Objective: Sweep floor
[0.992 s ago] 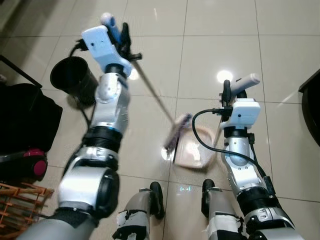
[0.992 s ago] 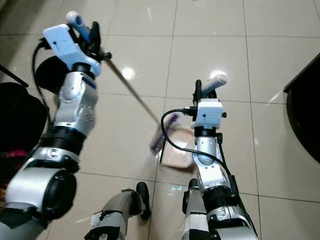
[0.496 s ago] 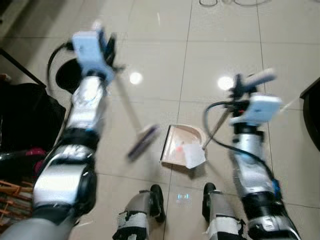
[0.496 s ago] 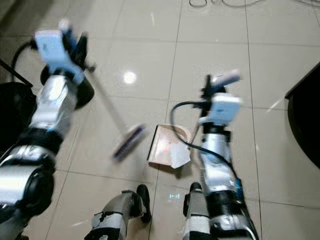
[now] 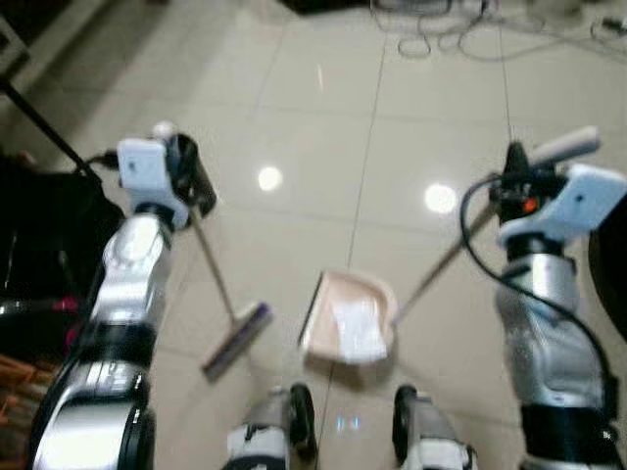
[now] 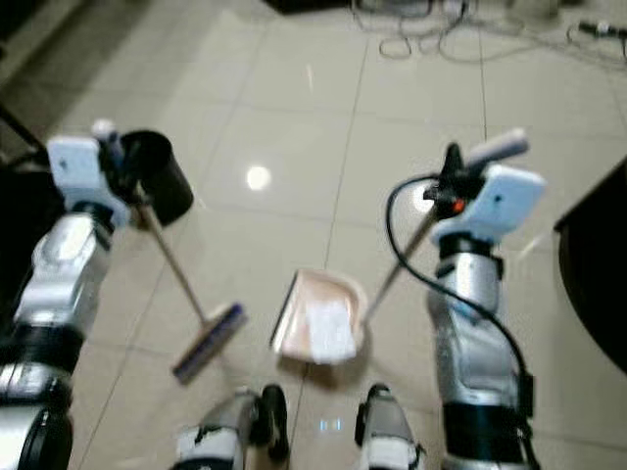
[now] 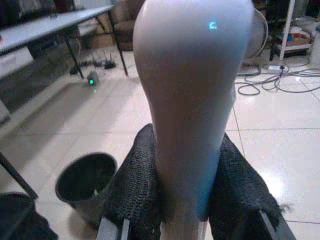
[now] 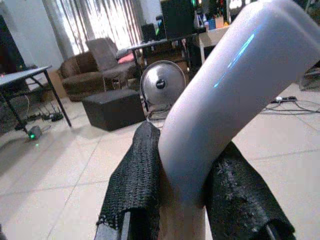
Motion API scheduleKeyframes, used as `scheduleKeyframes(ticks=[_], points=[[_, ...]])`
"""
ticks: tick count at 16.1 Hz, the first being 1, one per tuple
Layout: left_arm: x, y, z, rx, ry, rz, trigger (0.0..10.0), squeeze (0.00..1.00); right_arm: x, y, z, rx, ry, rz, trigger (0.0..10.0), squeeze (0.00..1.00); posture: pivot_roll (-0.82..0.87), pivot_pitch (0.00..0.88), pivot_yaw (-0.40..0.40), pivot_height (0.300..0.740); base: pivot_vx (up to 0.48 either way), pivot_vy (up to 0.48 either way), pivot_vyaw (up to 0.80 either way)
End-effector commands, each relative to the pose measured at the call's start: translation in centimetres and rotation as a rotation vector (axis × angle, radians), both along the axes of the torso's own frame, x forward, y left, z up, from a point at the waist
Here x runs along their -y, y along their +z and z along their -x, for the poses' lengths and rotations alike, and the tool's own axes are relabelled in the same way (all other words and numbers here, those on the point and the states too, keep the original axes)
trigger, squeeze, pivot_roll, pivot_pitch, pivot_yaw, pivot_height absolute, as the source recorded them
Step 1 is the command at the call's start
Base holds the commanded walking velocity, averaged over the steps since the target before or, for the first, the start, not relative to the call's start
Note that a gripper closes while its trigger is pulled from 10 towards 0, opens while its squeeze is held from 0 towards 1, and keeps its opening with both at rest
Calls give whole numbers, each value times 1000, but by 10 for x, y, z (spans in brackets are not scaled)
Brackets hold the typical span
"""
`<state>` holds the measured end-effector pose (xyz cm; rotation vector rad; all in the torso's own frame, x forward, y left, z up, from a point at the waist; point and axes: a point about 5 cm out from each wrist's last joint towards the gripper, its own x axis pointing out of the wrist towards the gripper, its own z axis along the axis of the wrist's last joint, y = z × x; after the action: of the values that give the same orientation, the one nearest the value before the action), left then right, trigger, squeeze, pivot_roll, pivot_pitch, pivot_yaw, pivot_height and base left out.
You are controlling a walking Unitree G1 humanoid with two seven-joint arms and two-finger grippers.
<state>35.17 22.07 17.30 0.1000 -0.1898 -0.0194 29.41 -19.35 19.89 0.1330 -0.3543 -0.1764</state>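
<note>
Left eye view, left gripper (image 5: 186,171): at the left of the frame, its fingers closed on the top of the broom (image 5: 220,304) handle.
Broom: the handle goes down from the gripper toward the lower centre; the purple head (image 5: 236,339) lies on the tile floor (image 5: 323,137), near the left side of the dustpan (image 5: 348,318) but apart from it.
Right gripper (image 5: 514,176): at the right of the frame, its fingers closed on the grey grip of the dustpan handle (image 5: 441,264).
Dustpan: pale pink, held just above the floor at the lower centre, just above the robot's feet; a white crumpled paper (image 5: 358,328) lies inside it.
Bin (image 6: 162,176): black, round, on the floor at the left, behind the left gripper.
Cables (image 5: 441,24): on the floor at the top of the frame.
Left wrist view: the black fingers (image 7: 135,185) press on both sides of the grey broom grip (image 7: 190,100); the bin (image 7: 85,182) stands on the floor at the lower left of the frame.
Right wrist view: the black fingers (image 8: 137,180) hold the grey dustpan grip (image 8: 220,110); a fan (image 8: 160,87), a sofa (image 8: 100,70) and a table (image 8: 25,80) are in the room behind.
</note>
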Motion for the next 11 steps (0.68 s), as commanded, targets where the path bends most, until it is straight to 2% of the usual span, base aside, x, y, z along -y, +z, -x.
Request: scheduleKeyframes(ticks=[1, 2, 4, 6, 9, 11], points=[[-1, 3, 7, 0, -19, -47, 10000, 0, 2, 13, 6, 20, 2, -18, 10000, 0, -68, 136, 109, 740, 0, 0, 0], [0, 2, 13, -8, -27, -36, 10000, 0, 4, 19, 7, 9, 3, -11, 10000, 0, -71, 130, 108, 740, 0, 0, 0], [4, 2, 25, -9, -50, -26, 10000, 0, 2, 38, 8, -18, 52, 77, 10000, 0, -74, 115, 104, 740, 0, 0, 0], [9, 1, 34, -11, -64, -9, 10000, 0, -1, 48, 9, -28, 77, 116, 10000, 0, -71, 107, 101, 740, 0, 0, 0], [18, -3, 47, -21, -70, 2, 10000, 0, -4, 65, 8, 7, 103, 126, 10000, 0, -69, 94, 96, 740, 0, 0, 0], [21, -6, 51, -37, -67, 0, 10000, 0, -3, 71, 7, 17, 96, 114, 10000, 0, -65, 85, 93, 740, 264, 0, 0]])
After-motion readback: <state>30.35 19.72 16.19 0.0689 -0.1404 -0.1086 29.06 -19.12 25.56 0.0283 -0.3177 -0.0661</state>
